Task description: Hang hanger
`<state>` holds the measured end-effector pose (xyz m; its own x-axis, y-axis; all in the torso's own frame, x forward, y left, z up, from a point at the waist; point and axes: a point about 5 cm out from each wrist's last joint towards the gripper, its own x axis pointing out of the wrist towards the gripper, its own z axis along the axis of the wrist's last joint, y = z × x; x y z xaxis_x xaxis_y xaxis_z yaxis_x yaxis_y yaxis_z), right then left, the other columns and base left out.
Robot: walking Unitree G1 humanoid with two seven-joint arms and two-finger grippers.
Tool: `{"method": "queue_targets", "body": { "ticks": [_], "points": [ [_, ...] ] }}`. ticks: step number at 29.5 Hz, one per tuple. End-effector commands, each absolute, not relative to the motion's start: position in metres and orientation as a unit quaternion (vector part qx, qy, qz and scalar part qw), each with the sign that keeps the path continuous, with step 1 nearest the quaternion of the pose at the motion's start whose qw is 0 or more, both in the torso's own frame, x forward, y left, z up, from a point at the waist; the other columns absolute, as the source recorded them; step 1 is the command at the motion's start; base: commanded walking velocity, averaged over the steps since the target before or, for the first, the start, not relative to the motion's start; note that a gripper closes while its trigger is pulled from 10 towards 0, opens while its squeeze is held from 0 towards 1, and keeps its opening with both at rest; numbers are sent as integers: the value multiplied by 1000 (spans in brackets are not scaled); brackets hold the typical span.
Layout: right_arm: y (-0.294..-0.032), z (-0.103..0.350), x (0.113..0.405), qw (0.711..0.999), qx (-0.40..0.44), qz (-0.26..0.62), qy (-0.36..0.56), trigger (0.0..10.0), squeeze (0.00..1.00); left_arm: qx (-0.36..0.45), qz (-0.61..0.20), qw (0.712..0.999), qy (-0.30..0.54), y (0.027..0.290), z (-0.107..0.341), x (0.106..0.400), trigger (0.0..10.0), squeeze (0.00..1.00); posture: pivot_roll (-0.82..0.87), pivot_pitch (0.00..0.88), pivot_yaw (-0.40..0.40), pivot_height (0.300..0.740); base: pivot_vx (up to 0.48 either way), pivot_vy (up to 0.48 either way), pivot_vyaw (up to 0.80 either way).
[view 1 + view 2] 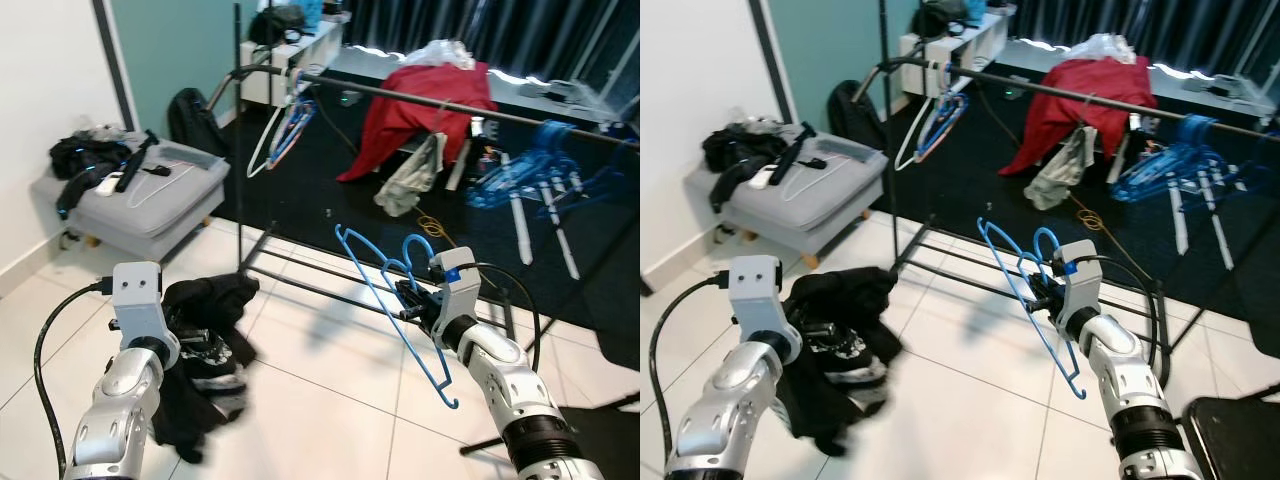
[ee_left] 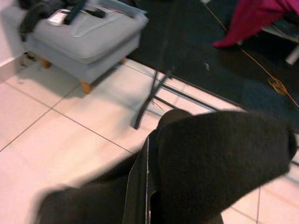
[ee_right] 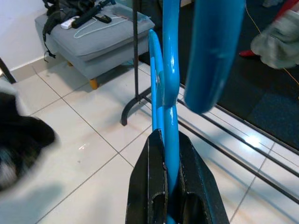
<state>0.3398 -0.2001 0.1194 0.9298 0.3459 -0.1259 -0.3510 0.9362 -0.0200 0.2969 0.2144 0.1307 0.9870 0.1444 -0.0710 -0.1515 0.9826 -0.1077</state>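
Gripping a bright blue plastic hanger [image 1: 395, 310] near its neck, the right gripper [image 1: 418, 300] has its two black fingers [image 3: 154, 186] closed on it, low in front of the black metal clothes rack [image 1: 440, 105]. From here the hook could miss the top rail, or the hanger could twist in the fingers and drop, since it tilts steeply. The left gripper [image 2: 147, 186] is clamped on a black crumpled garment [image 1: 205, 350], which could drag or snag. Counted: one hanger held, one white and some blue hangers [image 1: 285, 125] on the rail, one grey padded footstool [image 1: 150, 195], one red cloth [image 1: 415, 110].
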Motion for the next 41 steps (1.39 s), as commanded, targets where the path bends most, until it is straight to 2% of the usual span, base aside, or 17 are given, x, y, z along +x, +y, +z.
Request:
{"method": "queue_targets", "body": {
  "ticks": [1,7,12,37,41],
  "points": [
    [-203,118,340,983,-20,170,60,10000,0,-76,70,994,19,211,135,300,10000,0,46,89,-117,740,0,0,775],
    [-202,119,341,984,-21,170,56,10000,0,-64,58,996,34,207,134,302,10000,0,43,89,-115,740,-335,0,774],
    [-199,119,342,982,-34,176,51,10000,0,-37,43,998,33,201,136,306,10000,0,36,88,-120,740,0,0,769],
    [-196,115,342,976,-33,213,45,10000,0,-41,-3,999,30,195,133,319,10000,0,44,41,-127,740,0,0,766],
    [-195,114,342,974,-35,217,45,10000,0,-35,6,999,39,196,130,319,10000,0,45,41,-124,740,0,-405,763]
  ]
}}
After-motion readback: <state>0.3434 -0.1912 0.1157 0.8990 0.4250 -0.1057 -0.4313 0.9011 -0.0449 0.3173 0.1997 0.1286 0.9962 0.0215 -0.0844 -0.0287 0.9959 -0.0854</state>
